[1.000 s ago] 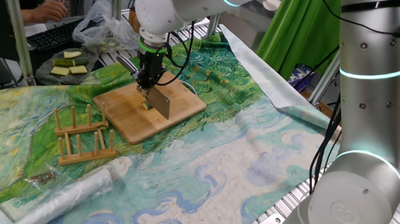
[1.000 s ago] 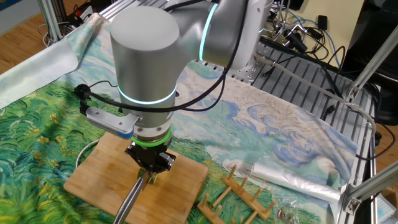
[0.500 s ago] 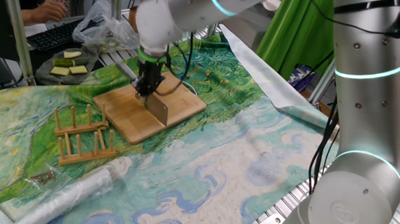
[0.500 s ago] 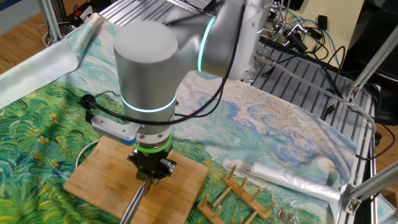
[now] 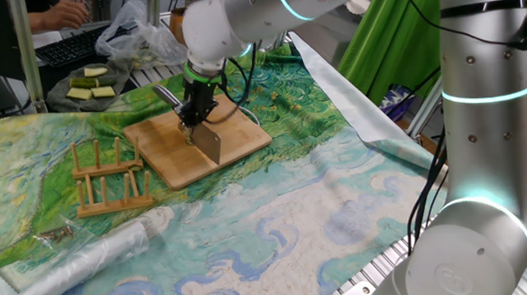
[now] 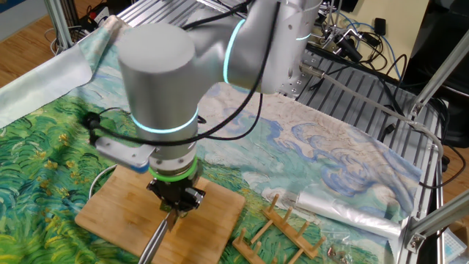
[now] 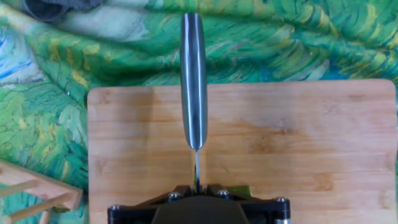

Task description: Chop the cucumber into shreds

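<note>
Change: a second ago my arm stood further toward 3 o'clock in one fixed view; it has swung toward 9 o'clock over the same board, and the blade has stayed low on the wood
Hand: my hand point(image 5: 195, 109) points straight down from a bent wrist, closed tight on the knife point(image 5: 207, 138); in the other fixed view the same hand point(image 6: 176, 204) sits directly under the broad grey joint
Knife: steel handle point(image 7: 193, 74) running to 12 o'clock in the hand view, smooth, rounded and glossy; flat rectangular blade, edge down on the board
Cutting board: cutting board point(image 5: 223, 148), pale bamboo with visible grain and rounded corners, lying flat on the worktop point(image 5: 294, 218)
Cucumber: cucumber point(image 7: 239, 189), only a sliver of green showing at 6 o'clock in the hand view, just beside the blade and against my hand's housing; I cannot tell its shape
Cloth: painted swirls of green, yellow and blue, wrinkled
Rack: wooden rack point(image 5: 110, 178) of thin dowels at 9 o'clock from the board
Plate: pale slabs point(image 5: 91, 86) on a dark plate at 11 o'clock, well apart from the board
</note>
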Available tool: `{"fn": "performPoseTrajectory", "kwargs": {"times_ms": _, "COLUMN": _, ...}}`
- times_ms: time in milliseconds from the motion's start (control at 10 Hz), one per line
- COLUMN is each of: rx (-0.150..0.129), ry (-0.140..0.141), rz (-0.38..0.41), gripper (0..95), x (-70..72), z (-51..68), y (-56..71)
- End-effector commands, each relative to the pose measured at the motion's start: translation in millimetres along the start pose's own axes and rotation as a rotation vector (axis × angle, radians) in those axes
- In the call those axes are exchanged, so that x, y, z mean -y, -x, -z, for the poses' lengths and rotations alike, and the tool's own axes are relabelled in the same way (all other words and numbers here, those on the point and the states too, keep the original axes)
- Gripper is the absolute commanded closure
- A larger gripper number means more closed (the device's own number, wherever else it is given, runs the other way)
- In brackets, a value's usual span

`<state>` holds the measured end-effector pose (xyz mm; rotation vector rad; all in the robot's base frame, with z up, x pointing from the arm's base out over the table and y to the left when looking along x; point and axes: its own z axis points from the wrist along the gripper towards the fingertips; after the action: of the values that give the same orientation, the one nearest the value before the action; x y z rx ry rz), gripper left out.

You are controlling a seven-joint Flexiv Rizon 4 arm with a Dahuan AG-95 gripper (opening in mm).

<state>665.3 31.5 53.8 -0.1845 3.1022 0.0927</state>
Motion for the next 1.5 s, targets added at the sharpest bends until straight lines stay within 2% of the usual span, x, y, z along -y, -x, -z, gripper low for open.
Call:
{"fn": "performPoseTrajectory", "kwargs": {"times_ms": 100, "rx": -0.008, "ry": -0.018, "rz": -0.001, "gripper": 95.0, "x": 0.5, "z": 10.8, "y": -3.3}}
{"fn": "performPoseTrajectory", "kwargs": {"times_ms": 300, "rx": -0.026, "ry": -0.029, "rz": -0.003, "gripper": 95.0, "x": 1.5, "z": 24.4, "y": -4.0}}
{"fn": "performPoseTrajectory", "kwargs": {"times_ms": 400, "rx": -0.026, "ry": -0.029, "rz": -0.002, "gripper": 95.0, "x": 2.6, "z": 30.5, "y": -4.6}}
{"fn": "performPoseTrajectory", "kwargs": {"times_ms": 1000, "rx": -0.020, "ry": -0.025, "rz": 0.012, "gripper": 95.0, "x": 10.5, "z": 26.1, "y": -8.2}}
{"fn": "performPoseTrajectory", "kwargs": {"times_ms": 1300, "rx": -0.013, "ry": -0.022, "rz": 0.015, "gripper": 95.0, "x": 12.1, "z": 15.2, "y": -9.7}}
{"fn": "performPoseTrajectory", "kwargs": {"times_ms": 1400, "rx": -0.006, "ry": -0.012, "rz": 0.013, "gripper": 95.0, "x": 11.5, "z": 6.9, "y": -9.8}}
{"fn": "performPoseTrajectory", "kwargs": {"times_ms": 1500, "rx": 0.014, "ry": -0.002, "rz": 0.008, "gripper": 95.0, "x": 10.8, "z": -11.1, "y": -10.5}}
